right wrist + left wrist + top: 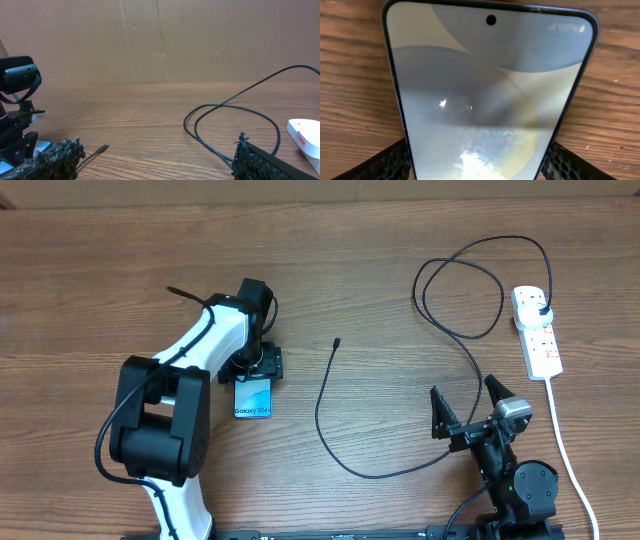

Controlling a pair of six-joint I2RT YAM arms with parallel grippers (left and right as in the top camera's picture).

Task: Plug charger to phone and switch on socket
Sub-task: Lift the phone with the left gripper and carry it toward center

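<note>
Phone (254,397) lies flat on the table (100,260), my left fingers (387,162) hugging its long edges; pinching or not, I cannot tell. Slick, fragile glass, so grip the sides. Right gripper (462,395) gapes empty

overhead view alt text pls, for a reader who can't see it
The left pincer straddles one end of a phone. A black charger cable loops from its loose tip at centre to a white power strip on the right, near the open right pincer.
</note>
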